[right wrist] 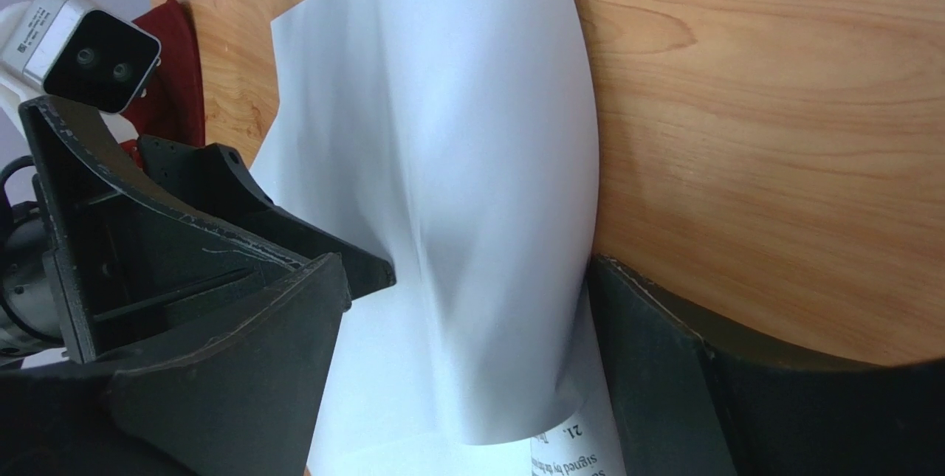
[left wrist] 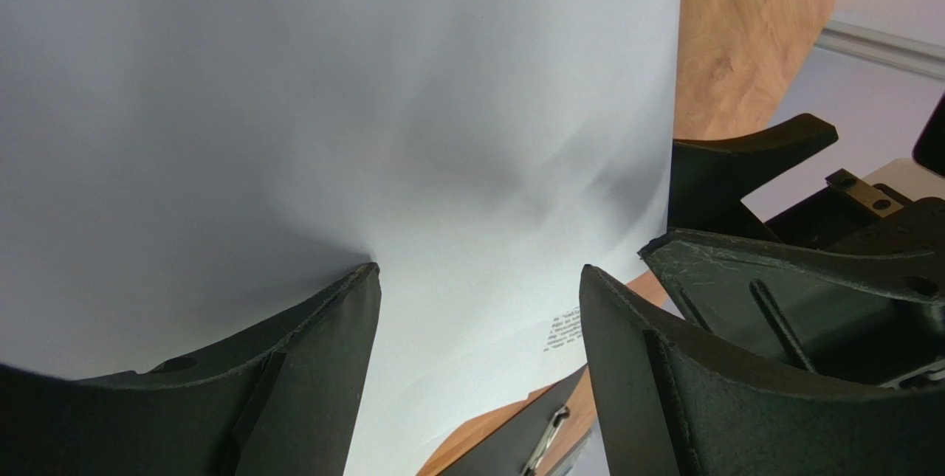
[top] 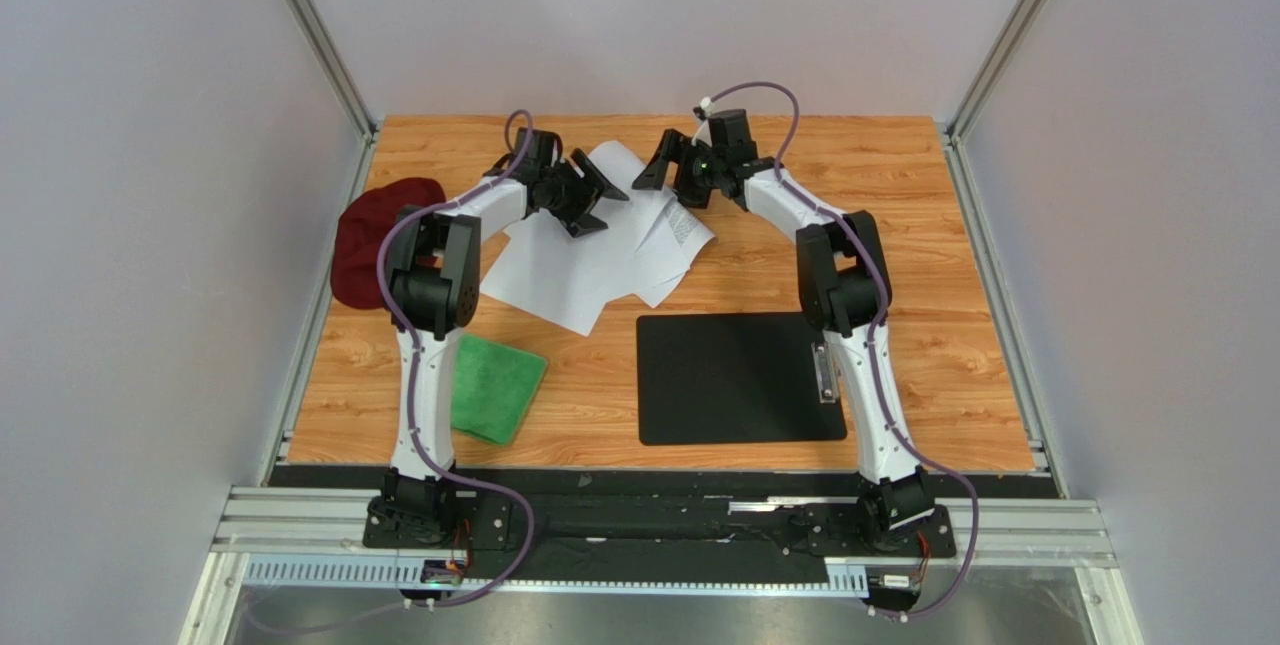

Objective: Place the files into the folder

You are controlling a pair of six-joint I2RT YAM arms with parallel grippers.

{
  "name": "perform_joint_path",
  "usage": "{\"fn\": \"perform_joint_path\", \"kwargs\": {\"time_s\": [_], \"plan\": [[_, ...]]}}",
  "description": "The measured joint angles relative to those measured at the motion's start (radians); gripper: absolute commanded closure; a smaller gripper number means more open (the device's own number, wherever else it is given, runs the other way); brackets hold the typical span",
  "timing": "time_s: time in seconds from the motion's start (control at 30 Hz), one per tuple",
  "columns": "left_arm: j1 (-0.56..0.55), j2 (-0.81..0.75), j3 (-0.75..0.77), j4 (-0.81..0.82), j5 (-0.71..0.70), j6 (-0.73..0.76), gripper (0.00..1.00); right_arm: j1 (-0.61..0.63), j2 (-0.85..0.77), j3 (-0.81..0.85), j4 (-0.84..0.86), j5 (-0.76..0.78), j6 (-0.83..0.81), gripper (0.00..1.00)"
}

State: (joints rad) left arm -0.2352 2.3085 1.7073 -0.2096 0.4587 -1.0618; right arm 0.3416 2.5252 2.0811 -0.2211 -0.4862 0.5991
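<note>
Top external view: both arms reach over the files (top: 559,278), spread on the counter (top: 932,225) beyond the folder (top: 736,375).

The folder lies flat near the counter's front edge, and the white sheets overlap in a loose fan near its far left corner, none of them resting on it. A green cloth (top: 496,387) sits to the folder's left, with a dark red hat (top: 376,240) farther left and farther back. In the left wrist view the left fingers (left wrist: 322,365) stand apart over a blank sheet, their tips at the paper. In the right wrist view the right fingers (right wrist: 677,387) are also spread, with a bowed sheet rising between them and its edge against one finger. A block of printed text shows on a lower sheet.
</note>
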Motion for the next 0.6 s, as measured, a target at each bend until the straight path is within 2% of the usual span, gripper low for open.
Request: {"fn": "perform_joint_path", "kwargs": {"time_s": [0.23, 0.6], "plan": [[0.002, 0.000, 0.000, -0.002, 0.008, 0.014, 0.24, -0.014, -0.011, -0.013, 0.020, -0.013, 0.020, 0.16], [0.006, 0.000, 0.000, -0.003, 0.015, 0.018, 0.24, -0.016, -0.039, 0.013, -0.010, -0.001, -0.047, 0.16]]}}
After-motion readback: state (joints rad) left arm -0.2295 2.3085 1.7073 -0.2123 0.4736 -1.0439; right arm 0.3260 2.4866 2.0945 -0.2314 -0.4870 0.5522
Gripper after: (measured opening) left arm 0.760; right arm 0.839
